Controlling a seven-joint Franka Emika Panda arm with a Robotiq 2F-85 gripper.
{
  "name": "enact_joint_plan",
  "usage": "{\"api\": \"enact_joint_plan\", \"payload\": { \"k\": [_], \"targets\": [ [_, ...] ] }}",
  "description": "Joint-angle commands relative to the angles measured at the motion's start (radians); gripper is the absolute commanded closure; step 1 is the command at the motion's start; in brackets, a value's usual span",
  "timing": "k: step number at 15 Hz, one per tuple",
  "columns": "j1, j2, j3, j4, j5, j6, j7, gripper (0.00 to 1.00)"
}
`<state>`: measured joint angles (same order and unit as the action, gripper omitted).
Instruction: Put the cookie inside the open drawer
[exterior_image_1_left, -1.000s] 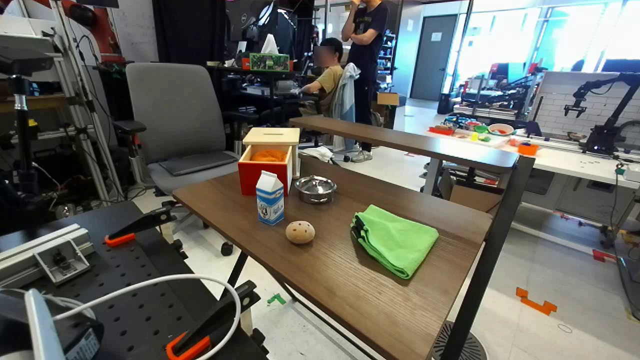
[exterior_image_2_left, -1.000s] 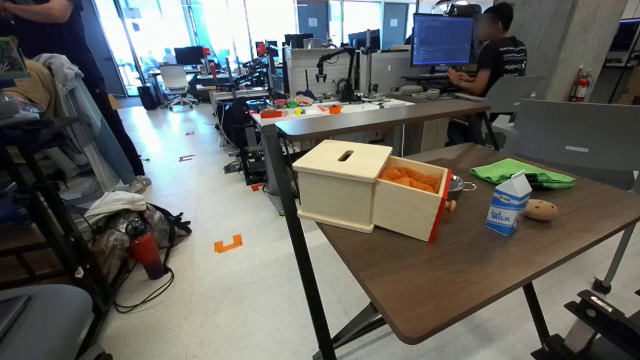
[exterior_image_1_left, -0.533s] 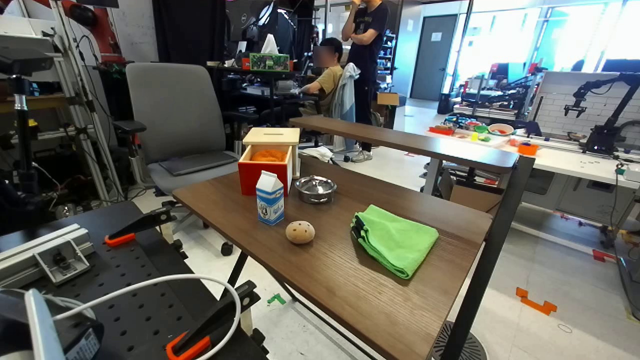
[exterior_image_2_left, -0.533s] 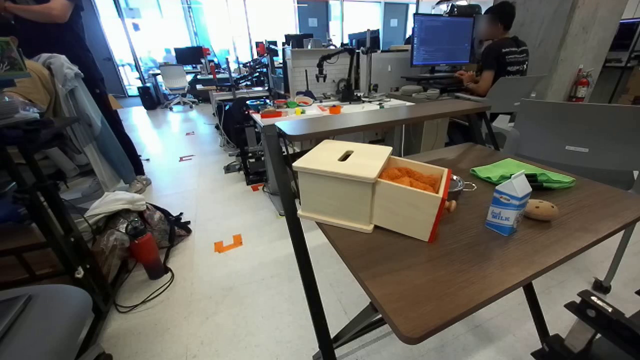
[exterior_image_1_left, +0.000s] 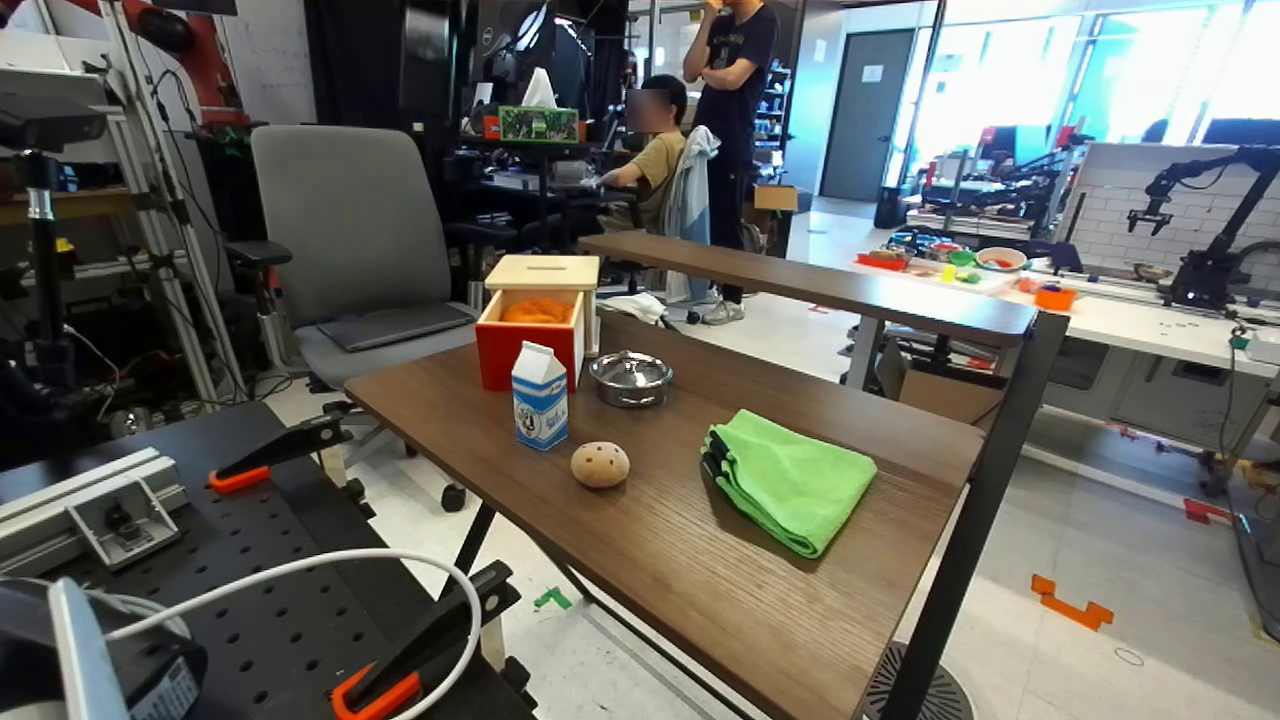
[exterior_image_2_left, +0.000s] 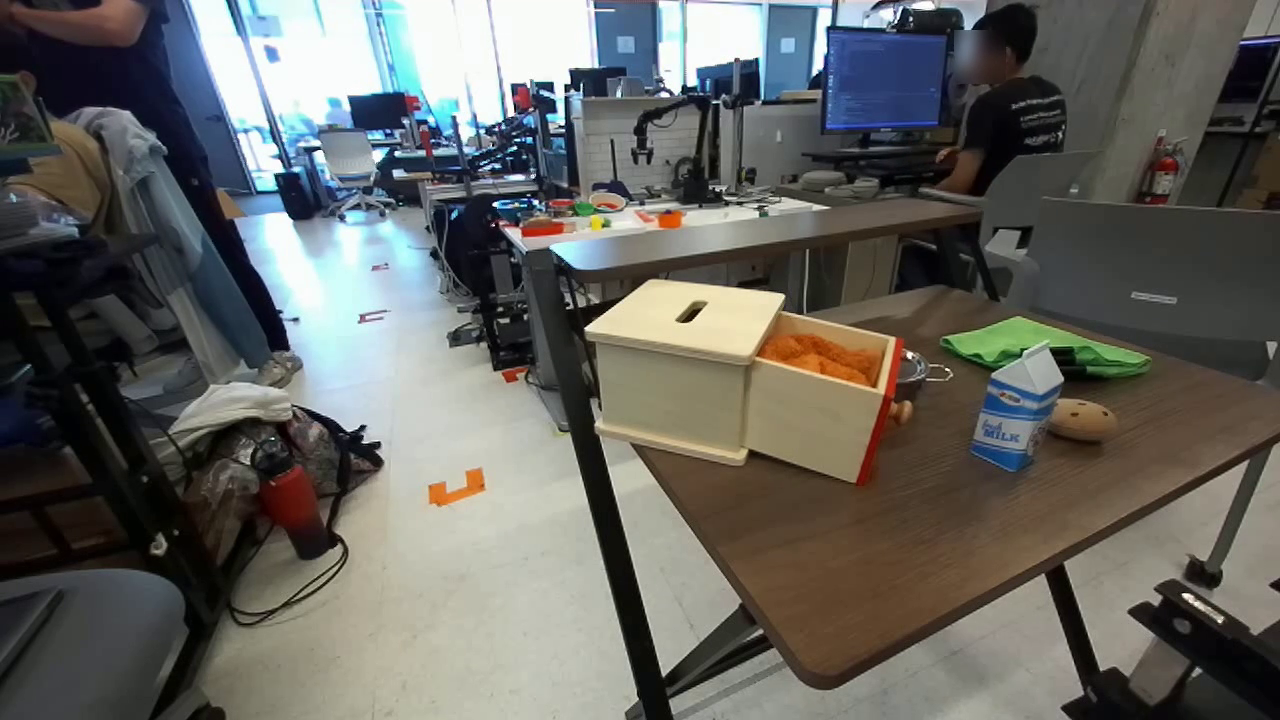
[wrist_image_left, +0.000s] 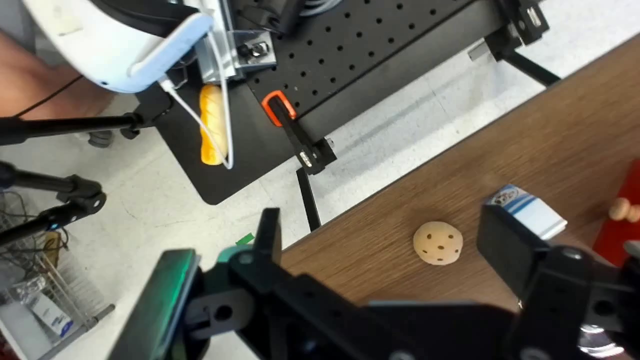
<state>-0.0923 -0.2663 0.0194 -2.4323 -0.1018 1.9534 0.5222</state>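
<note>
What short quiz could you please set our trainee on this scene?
1. Which item stands between the drawer and the cookie?
2. True or false: the jaws are shut on the cookie.
3. The drawer's front is: A) red, B) blue, C) green.

Key:
1. The carton.
2. False; in the wrist view they are wide open, and the cookie lies on the table.
3. A.

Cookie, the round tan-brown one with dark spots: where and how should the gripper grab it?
Probably pinch the tan-brown cookie across its rounded middle, coming straight down with the open black gripper: it sits low and nothing covers its top. I'd avoid the side facing the blue-and-white milk carton, which stands nearby.
</note>
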Motion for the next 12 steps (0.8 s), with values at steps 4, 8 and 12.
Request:
{"api": "enact_joint_plan", "payload": {
  "k": [4,8,12],
  "targets": [
    [0.002,0.221,-0.005,-0.1,0.099,0.507,0.268,0.0],
    [0.018,0.395,-0.032,-0.075,0.076,0.812,0.443,0.0],
    [0.103,0.56,-0.147,-0.022,0.028,1.067,0.643,0.0]
  ]
}}
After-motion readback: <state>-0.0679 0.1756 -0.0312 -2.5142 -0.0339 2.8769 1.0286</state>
